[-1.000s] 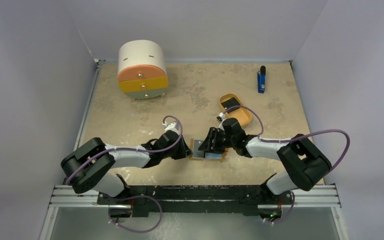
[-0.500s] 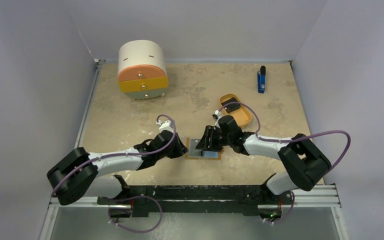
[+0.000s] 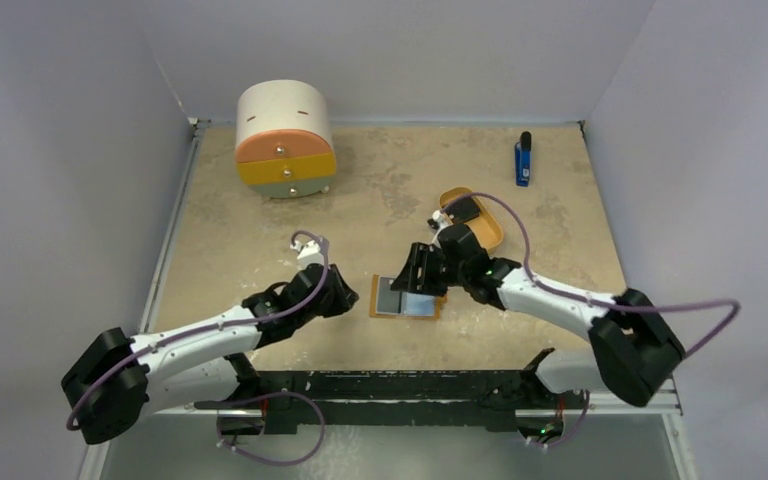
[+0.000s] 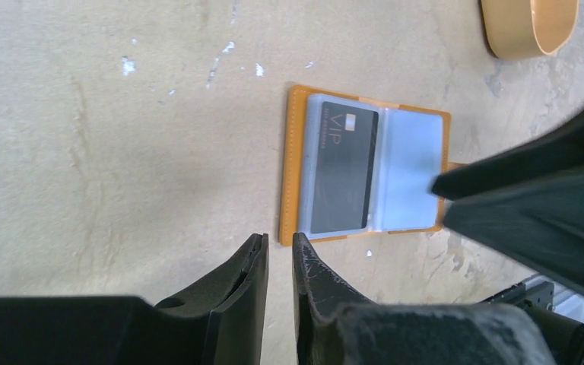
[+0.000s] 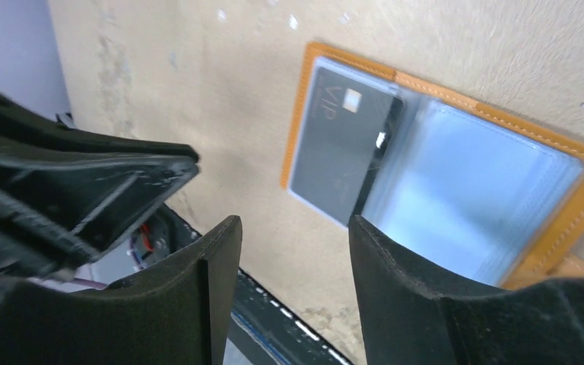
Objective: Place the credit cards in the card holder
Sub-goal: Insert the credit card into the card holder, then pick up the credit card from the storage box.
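Here, the flat orange-tan card holder (image 4: 365, 176) lies open near the table's front edge, a thin black credit card (image 4: 342, 173) in its left pocket; left gripper (image 4: 279, 262) nearly closed, empty, right gripper (image 5: 293, 251) parted, empty.

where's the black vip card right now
The black VIP card lies in the left half of the open orange card holder on the table, as the left wrist view shows, between the two grippers and nearer than the tan tray.
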You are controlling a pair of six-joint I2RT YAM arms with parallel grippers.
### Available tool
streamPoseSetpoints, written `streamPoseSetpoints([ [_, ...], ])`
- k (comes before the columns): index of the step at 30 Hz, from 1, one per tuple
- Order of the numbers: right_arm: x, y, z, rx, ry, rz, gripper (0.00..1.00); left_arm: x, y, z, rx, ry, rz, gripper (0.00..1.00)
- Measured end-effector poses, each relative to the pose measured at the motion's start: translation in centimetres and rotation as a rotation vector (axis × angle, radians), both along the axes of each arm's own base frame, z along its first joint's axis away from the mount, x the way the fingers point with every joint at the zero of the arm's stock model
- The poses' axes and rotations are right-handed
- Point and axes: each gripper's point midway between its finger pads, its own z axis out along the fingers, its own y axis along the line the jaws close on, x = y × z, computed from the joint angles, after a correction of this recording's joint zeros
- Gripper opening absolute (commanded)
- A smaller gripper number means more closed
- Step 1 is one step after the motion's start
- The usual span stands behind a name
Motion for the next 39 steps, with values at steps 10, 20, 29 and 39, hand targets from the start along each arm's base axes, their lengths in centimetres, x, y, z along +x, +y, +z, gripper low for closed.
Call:
streamPoseSetpoints([
  [10,5.2,-6.1,15.4,-0.026,-0.412,-0.315,0.76,1.6,2.0,6.0,0.027,-0.132,0.076,0.56],
  [20,12.9,-16.4,11.7,-0.037,-0.311,-0.863,0.7,2.1,5.8,8.5,0.084,-0.209,0.215,0.66],
  [29,17.5,-18.3,4.1,-0.057,-0.1,-1.059,0.71,1.3,5.6,7.6,0.075,-0.171,0.186,0.65],
  [39,20.0,-17.9,0.2,-0.062,0.003,-1.128,0.68,0.6,5.6,5.0,0.081,-0.115,0.179,0.64],
])
